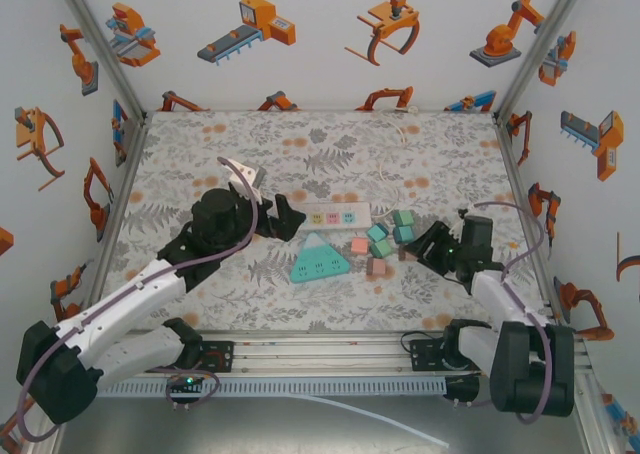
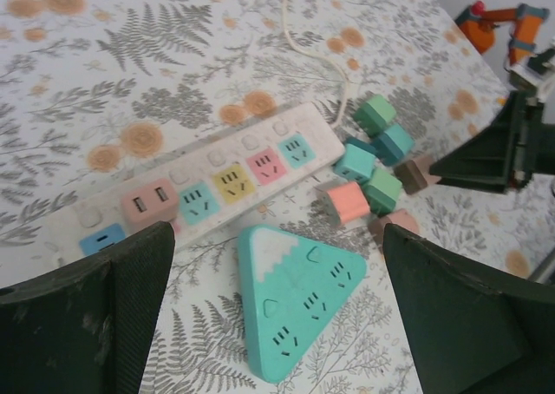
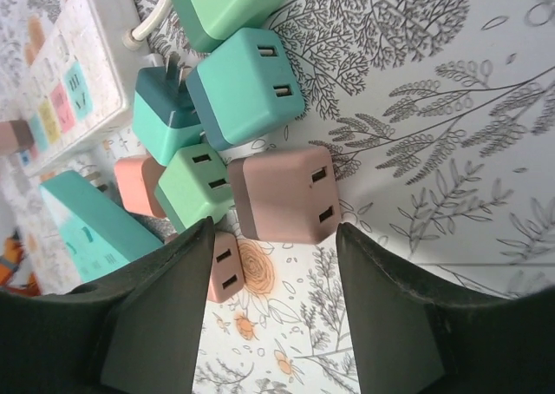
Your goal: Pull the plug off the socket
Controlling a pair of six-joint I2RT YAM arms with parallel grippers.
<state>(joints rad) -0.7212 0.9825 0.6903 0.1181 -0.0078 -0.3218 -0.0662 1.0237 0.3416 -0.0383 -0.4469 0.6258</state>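
My fingers (image 3: 165,325) are matt black plastic, faintly scuffed. The cube plugs (image 3: 282,194) look smooth satin plastic, the power strip (image 2: 186,173) smooth white plastic, the tabletop (image 1: 200,144) matt printed cloth.

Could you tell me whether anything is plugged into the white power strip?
One pink cube plug: every other socket showing on the power strip is bare; the other plugs lie loose beside it.

Bright, even, diffuse light throughout. Shadows are soft and faint under the plugs (image 3: 282,194). In both wrist views the near dark fingers (image 2: 87,316) are fairly sharp.
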